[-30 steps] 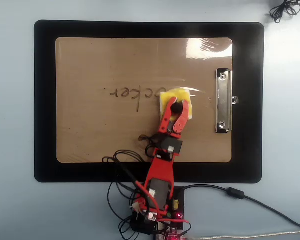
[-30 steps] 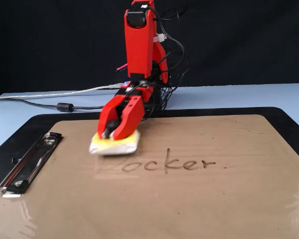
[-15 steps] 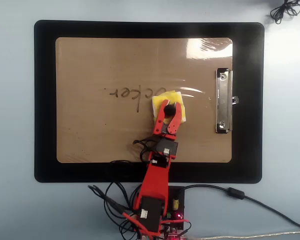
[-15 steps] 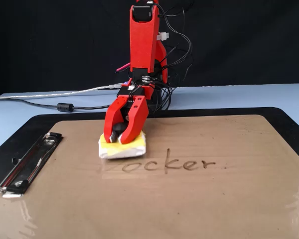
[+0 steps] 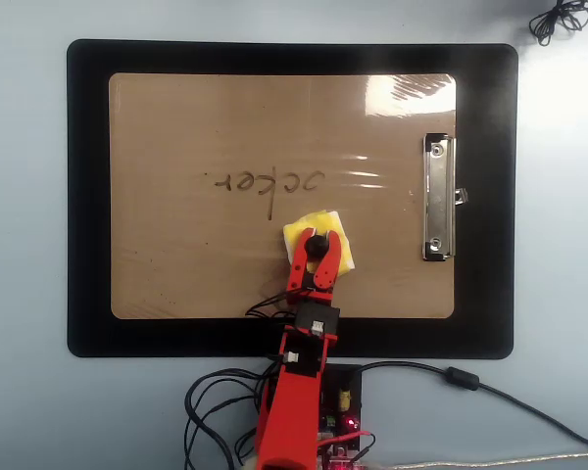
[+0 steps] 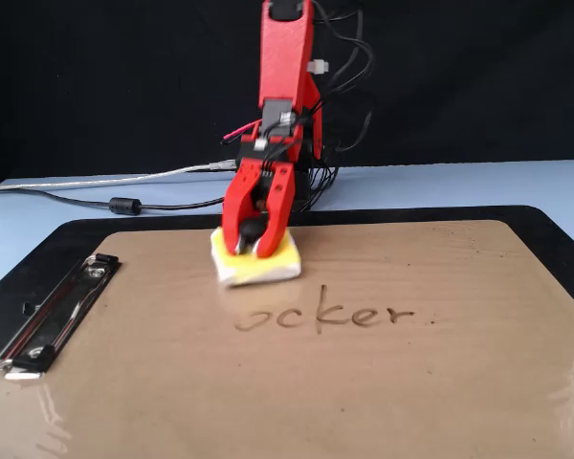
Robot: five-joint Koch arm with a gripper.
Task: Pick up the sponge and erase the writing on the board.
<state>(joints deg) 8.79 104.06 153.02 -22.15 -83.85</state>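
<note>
Fixed and overhead views, erasing stroke. Risk: the sponge [image 6: 258,265] sits just on the arm's side of the writing [image 6: 330,316], not on it; a sweep along this line would miss the remaining letters "ocker", and pressing hard could twist the soft pad out of the jaws or drag the board [image 6: 440,382] across the black mat [image 5: 88,196]. The gripper [image 6: 252,251] is clenched on the sponge from above, pressing it flat to the board, left of the silver clip [image 5: 437,196] in the overhead view.
</note>
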